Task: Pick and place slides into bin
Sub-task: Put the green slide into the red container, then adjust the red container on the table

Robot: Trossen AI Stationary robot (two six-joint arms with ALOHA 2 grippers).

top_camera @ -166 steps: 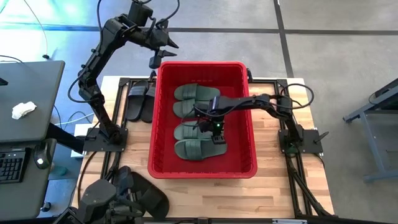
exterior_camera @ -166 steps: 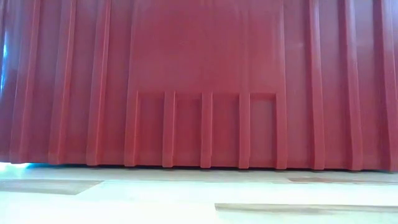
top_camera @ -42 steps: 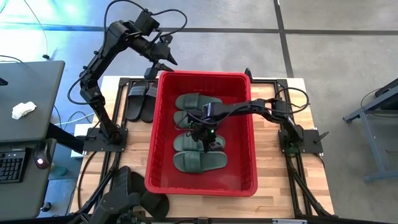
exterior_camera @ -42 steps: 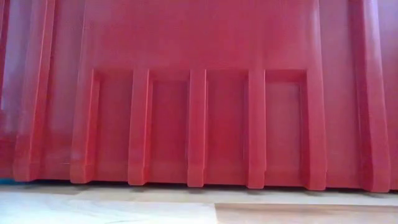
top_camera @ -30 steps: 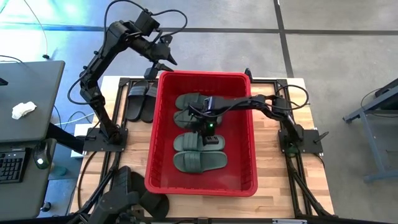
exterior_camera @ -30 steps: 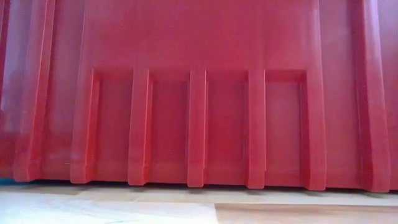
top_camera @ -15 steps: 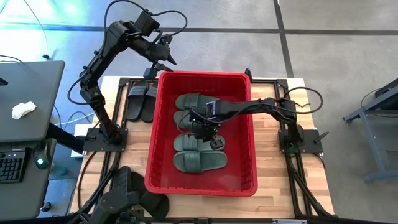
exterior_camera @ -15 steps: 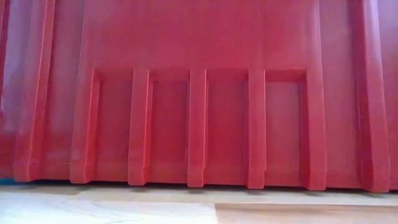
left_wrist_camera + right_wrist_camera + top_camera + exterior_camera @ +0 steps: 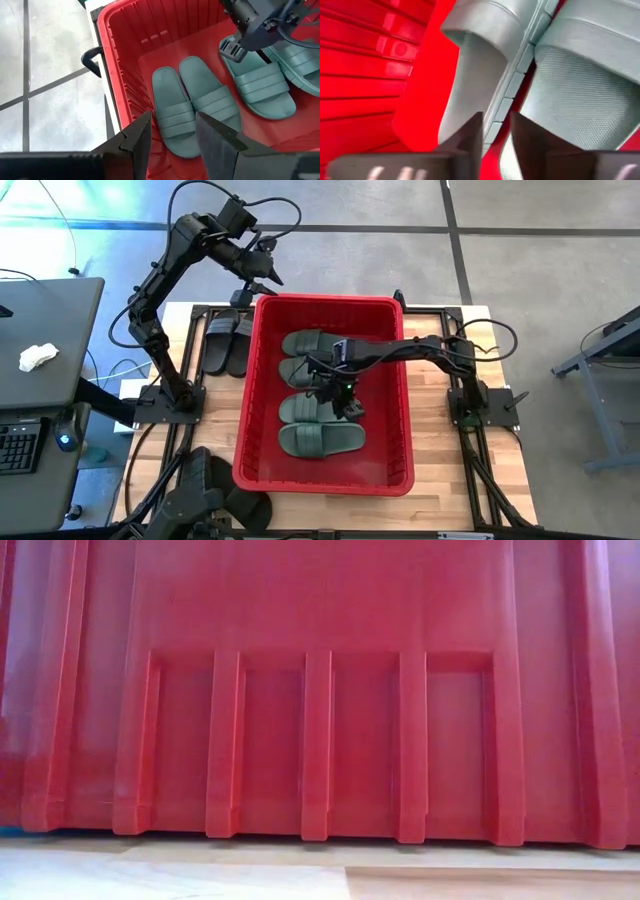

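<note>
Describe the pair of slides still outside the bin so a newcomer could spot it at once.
Start at the red bin in the middle of the wooden table. On the table, close by the bin's far left corner, below the raised left gripper, lie two black slides side by side. All four slides visible inside are green.

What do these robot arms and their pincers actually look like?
Both the left arm and right arm are black, jointed links draped with looping black cables. Each ends in two dark, flat, wedge-shaped fingers. A small green light glows near the right gripper.
</note>
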